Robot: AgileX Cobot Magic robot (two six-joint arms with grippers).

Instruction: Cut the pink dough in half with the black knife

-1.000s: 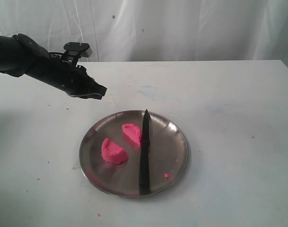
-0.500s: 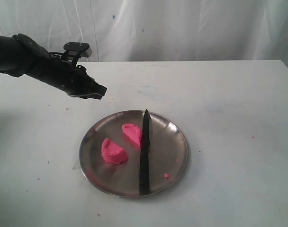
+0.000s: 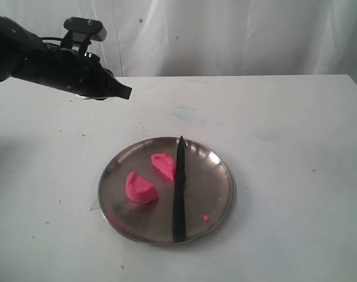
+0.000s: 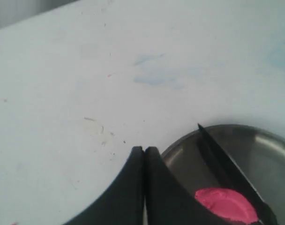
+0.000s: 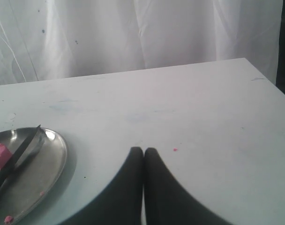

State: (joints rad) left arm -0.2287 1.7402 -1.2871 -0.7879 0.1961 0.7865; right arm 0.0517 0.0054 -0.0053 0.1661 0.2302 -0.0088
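Two matte, seemingly half-moon pink dough pieces

Closed left hand above white table.

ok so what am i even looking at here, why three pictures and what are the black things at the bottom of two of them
It is one moment seen by three cameras on a two-armed robot. The wide picture comes from a camera off the arms; the other two come from cameras on each wrist, looking past that arm's own gripper.

The black shapes are those grippers: the left gripper and the right gripper, each with its two fingers pressed together, holding nothing. In the wide picture only the left arm shows, raised above the white table, left of the plate and farther back.

On the table sits a round steel plate. On it lie two pieces of pink dough, already cut apart, and a black knife lying flat beside them. A few pink crumbs are scattered on the plate too.
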